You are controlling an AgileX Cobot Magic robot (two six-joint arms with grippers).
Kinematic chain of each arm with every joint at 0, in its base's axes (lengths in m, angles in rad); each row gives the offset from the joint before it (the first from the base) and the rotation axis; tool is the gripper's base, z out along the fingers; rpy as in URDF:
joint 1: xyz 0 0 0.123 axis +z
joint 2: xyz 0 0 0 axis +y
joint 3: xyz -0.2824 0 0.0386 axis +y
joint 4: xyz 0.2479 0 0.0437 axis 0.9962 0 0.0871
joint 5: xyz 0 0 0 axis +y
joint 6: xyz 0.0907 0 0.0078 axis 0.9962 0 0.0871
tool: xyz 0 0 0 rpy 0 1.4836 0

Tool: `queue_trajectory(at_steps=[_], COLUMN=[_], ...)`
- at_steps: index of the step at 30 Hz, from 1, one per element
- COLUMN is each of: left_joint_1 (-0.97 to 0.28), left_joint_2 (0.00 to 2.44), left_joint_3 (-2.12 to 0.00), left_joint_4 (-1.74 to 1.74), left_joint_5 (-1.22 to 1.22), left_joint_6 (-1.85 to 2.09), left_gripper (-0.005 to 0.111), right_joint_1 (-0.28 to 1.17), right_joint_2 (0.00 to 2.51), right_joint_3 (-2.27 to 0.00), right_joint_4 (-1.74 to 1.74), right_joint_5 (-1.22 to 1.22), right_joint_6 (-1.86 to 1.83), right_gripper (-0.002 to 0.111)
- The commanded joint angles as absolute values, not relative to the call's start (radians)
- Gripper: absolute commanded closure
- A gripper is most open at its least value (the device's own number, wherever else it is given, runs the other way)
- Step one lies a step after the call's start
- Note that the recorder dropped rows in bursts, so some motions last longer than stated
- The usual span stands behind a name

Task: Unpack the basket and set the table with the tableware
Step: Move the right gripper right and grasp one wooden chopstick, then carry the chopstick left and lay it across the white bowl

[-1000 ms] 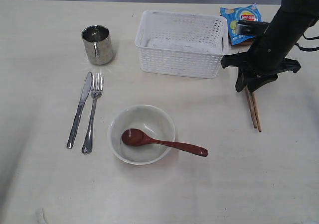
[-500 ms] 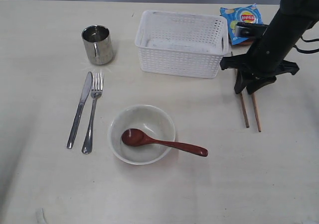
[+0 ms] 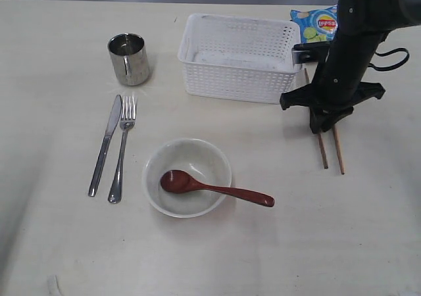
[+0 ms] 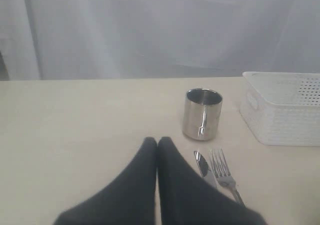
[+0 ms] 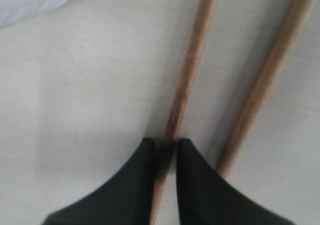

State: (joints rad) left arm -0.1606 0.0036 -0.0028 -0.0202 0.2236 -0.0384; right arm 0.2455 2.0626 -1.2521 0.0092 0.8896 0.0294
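Observation:
Two wooden chopsticks lie apart on the table (image 3: 66, 243), right of the white basket (image 3: 238, 59). My right gripper (image 3: 322, 126) points down with its jaws closing on the left chopstick (image 5: 192, 60); the right chopstick (image 5: 272, 70) lies free beside my right gripper (image 5: 169, 144). The steel cup (image 3: 129, 59), knife (image 3: 105, 145) and fork (image 3: 122, 150) stand at the left. In the white bowl (image 3: 197, 145) rests the red-brown spoon (image 3: 223, 191). My left gripper (image 4: 157, 141) is shut and empty, well away from the cup (image 4: 202, 113). No brown plate is in view.
A blue snack bag (image 3: 316, 23) lies behind the right arm, next to the basket's far right corner. The basket (image 4: 282, 110) looks empty inside. In the left wrist view the knife (image 4: 202, 164) and fork (image 4: 224, 172) lie just beside the fingers.
The chopsticks, close together a second ago, have spread apart. My right gripper has shifted left and come down round the left chopstick. The left gripper's surroundings look the same.

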Motion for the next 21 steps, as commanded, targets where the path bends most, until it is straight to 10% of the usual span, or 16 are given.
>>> queue_trajectory(at_steps=[1, 21], left_joint_1=[-0.162, -0.162], left_joint_2=[0.0, 0.0], left_joint_3=[0.0, 0.0], left_joint_4=[-0.034, -0.034], left_joint_5=[0.213, 0.213], left_joint_6=[-0.038, -0.038], left_gripper=[0.107, 0.107], right_joint_1=[0.247, 0.306], right_joint_2=[2.086, 1.584], right_joint_3=[-1.244, -1.244], right_joint_4=[-0.028, 0.116], right_joint_5=[0.892, 0.955], right_joint_6=[0.037, 0.034], right_gripper=[0.109, 0.109])
